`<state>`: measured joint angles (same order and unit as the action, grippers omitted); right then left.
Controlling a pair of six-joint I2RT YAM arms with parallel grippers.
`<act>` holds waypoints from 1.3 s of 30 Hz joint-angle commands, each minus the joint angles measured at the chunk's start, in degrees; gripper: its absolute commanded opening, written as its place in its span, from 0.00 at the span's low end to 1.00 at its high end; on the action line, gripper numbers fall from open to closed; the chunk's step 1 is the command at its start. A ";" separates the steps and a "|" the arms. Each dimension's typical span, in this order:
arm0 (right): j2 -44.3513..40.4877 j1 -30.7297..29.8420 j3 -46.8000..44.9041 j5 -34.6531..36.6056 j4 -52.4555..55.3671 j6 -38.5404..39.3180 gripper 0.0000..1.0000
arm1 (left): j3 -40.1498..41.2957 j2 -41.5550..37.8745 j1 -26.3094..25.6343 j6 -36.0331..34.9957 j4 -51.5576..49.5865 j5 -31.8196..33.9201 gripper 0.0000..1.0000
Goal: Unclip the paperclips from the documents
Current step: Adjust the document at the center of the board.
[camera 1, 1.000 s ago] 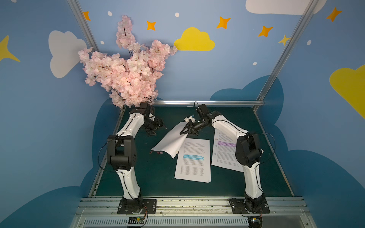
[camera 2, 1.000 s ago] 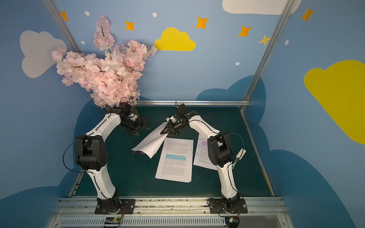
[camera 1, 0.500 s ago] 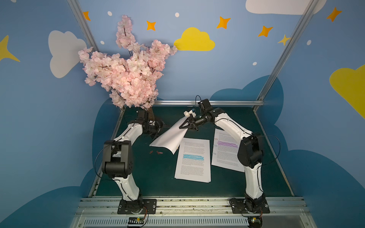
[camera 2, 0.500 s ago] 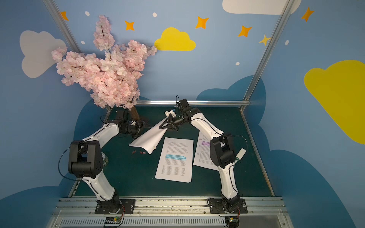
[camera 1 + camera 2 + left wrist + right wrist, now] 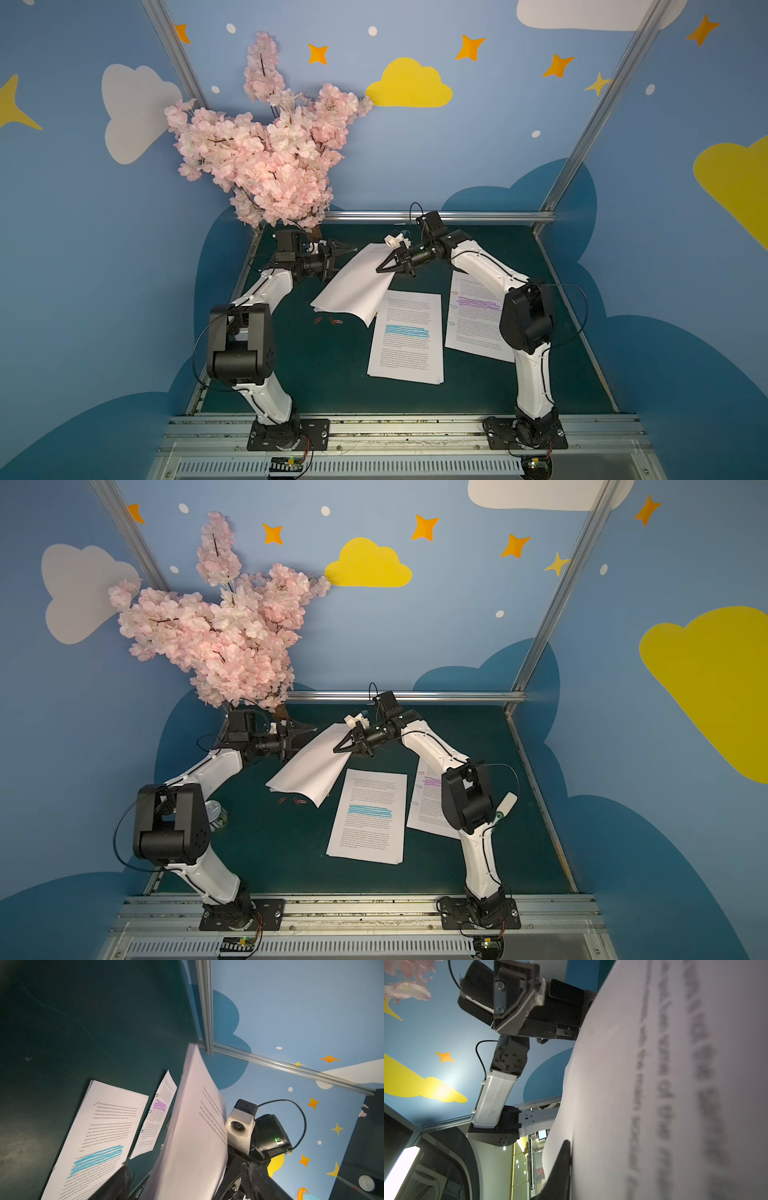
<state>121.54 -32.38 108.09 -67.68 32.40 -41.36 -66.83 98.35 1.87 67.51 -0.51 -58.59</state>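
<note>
My right hand (image 5: 383, 269) pinched the light, limp paper stack (image 5: 353, 291) by its edge, the sensible spot; left hand (image 5: 338, 261) stood wide open, empty.

A pink blossom tree (image 5: 266, 153) is noted at the far left corner of the dark green table (image 5: 332, 382). The enclosure is walled in blue, painted with a yellow cloud (image 5: 409, 85), white clouds and orange stars (image 5: 469, 46). An aluminium rail (image 5: 457, 215) is fitted along the far edge. A can (image 5: 217, 812), partly hidden, is seen near the left edge.
</note>
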 commanded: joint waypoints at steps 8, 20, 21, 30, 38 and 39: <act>3.30 1.09 5.38 -2.72 12.17 11.34 0.16 | -0.06 -1.58 -1.06 -1.35 6.81 -5.84 0.65; 3.91 3.31 7.55 -3.16 22.39 21.33 0.16 | 3.53 -2.40 -1.39 11.79 28.99 -8.68 0.71; 4.19 3.35 8.18 -2.97 23.91 22.47 0.16 | 3.46 -2.29 -1.51 11.83 29.03 -8.83 0.71; 6.45 3.67 12.48 -1.55 34.93 31.48 0.16 | 5.23 -2.64 -1.67 14.47 33.60 -9.29 0.52; 6.37 4.84 12.31 -1.48 35.20 31.97 0.16 | 2.91 -3.80 -2.03 4.14 21.32 -10.03 0.03; 6.45 4.95 12.38 -1.48 35.22 31.90 0.16 | 2.63 -3.91 -2.18 3.12 20.11 -10.18 0.03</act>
<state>126.76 -27.94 119.20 -69.91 65.12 -10.68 -61.98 96.82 0.01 76.18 24.25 -67.40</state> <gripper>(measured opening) 0.163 0.047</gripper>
